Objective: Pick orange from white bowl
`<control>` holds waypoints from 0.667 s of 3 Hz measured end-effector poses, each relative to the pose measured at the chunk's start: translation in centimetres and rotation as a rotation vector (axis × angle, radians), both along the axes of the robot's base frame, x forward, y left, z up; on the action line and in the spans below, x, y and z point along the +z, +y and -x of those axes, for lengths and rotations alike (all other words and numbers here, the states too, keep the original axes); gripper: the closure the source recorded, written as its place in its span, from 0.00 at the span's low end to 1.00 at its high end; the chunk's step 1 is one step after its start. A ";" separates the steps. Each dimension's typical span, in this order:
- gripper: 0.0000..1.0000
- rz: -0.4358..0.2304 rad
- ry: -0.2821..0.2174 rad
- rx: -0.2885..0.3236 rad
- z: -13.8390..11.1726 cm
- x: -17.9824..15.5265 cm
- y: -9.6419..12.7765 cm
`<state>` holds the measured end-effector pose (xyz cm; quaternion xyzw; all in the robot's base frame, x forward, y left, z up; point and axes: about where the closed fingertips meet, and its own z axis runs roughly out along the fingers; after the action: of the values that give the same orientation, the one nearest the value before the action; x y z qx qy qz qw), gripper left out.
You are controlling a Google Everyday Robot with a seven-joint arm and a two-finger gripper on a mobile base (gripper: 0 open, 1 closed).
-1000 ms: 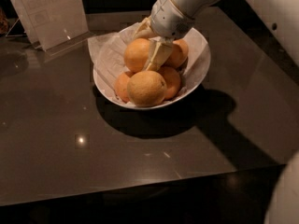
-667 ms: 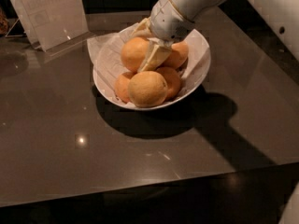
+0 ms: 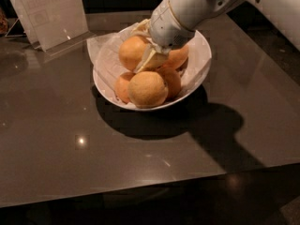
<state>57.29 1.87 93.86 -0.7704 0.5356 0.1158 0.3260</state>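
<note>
The white bowl (image 3: 199, 64) lined with crumpled white paper stands at the back middle of the dark table and holds several oranges. My gripper (image 3: 142, 44) reaches into it from the upper right. Its pale fingers (image 3: 146, 60) sit on either side of the top left orange (image 3: 130, 53), one at its far edge and one against its near right side, closed on it. The orange still rests on the pile. A paler orange (image 3: 147, 89) lies at the front of the bowl. My white arm (image 3: 187, 8) hides the bowl's far right part.
A clear acrylic sign holder (image 3: 49, 15) stands at the back left of the glossy dark table (image 3: 70, 139). The table's front edge runs along the bottom, with dark floor beyond it at the right.
The gripper has shifted slightly to the left in the bowl, and the top orange between the fingers has moved a little left with it. The other oranges and the bowl have stayed in place.
</note>
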 end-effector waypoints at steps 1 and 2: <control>1.00 0.000 0.000 0.000 0.0 0.0 0.0; 1.00 0.012 -0.008 0.037 0.3 1.2 0.2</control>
<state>56.99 2.09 95.02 -0.7826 0.5205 0.1157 0.3214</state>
